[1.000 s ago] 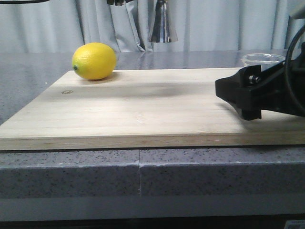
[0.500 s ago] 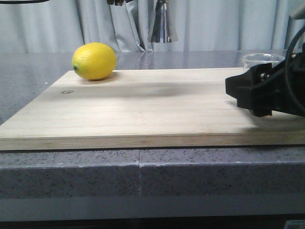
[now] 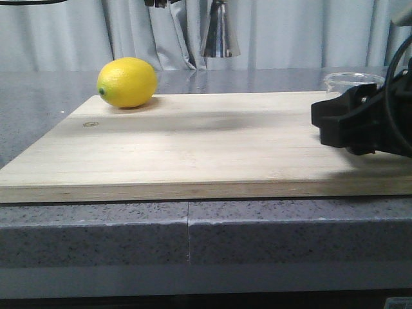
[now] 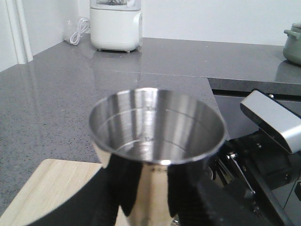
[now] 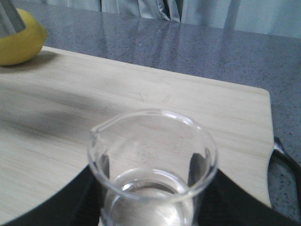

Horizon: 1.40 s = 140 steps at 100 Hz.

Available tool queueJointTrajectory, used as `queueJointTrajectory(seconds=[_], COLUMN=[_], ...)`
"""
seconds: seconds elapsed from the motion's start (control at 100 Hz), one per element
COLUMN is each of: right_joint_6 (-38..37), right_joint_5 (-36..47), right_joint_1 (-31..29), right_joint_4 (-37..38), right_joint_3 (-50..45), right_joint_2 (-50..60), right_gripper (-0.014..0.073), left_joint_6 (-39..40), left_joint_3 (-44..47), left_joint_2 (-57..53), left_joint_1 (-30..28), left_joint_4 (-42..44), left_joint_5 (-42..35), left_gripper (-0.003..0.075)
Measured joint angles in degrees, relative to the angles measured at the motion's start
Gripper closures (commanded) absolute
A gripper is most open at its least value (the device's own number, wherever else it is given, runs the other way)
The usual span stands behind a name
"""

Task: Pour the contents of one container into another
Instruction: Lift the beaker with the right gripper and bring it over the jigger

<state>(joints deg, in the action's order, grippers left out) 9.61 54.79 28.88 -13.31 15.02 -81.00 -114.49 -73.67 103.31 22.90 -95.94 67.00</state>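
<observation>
Black pads of the right tool (image 5: 153, 207) are closed around the glass beaker (image 5: 153, 165), which is held upright with its long axis vertical and its lip turned toward the left of the right wrist view; only its rim shows at the right edge of the front view. Compared with the earlier front views, this tool has closed its pads while staying in place, low over the wooden board (image 3: 193, 148) on the bench (image 3: 193, 238). The left tool (image 4: 150, 202) is clamped on the steel jigger (image 4: 157, 125), held upright, mouth up, at the top centre of the front view. Pouring is judged not yet begun. A lemon (image 3: 127, 82) lies upper left.
</observation>
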Motion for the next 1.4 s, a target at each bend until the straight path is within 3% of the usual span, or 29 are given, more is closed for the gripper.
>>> queueJointTrajectory(seconds=[0.19,0.33,0.6,0.92,1.22,1.4], right_joint_6=[0.0,1.0,5.3,5.5,5.5,5.5], right_joint_5=[0.0,-5.0,-25.7,-51.6,-67.3,-72.4], right_joint_1=[0.0,0.0,-0.8,-1.7,-1.7,-1.3], right_joint_4=[-0.5,-0.7,-0.7,4.8,13.3,21.6], right_joint_3=[1.6,5.7,18.5,35.3,47.9,53.1], right_joint_2=[2.8,7.0,12.8,13.1,13.0,10.8], right_gripper=[0.0321,0.0321,0.0321,0.0321,0.0321,0.0321], left_joint_6=[0.0,0.0,0.0,0.0,0.0,0.0], left_joint_3=[0.0,0.0,0.0,0.0,0.0,0.0], left_joint_2=[0.0,0.0,0.0,0.0,0.0,0.0], left_joint_1=[0.0,0.0,0.0,0.0,0.0,0.0], left_joint_4=[0.0,0.0,0.0,0.0,0.0,0.0], left_joint_5=[0.0,0.0,0.0,0.0,0.0,0.0], left_gripper=[0.0483,0.0483,0.0483,0.0483,0.0483,0.0483])
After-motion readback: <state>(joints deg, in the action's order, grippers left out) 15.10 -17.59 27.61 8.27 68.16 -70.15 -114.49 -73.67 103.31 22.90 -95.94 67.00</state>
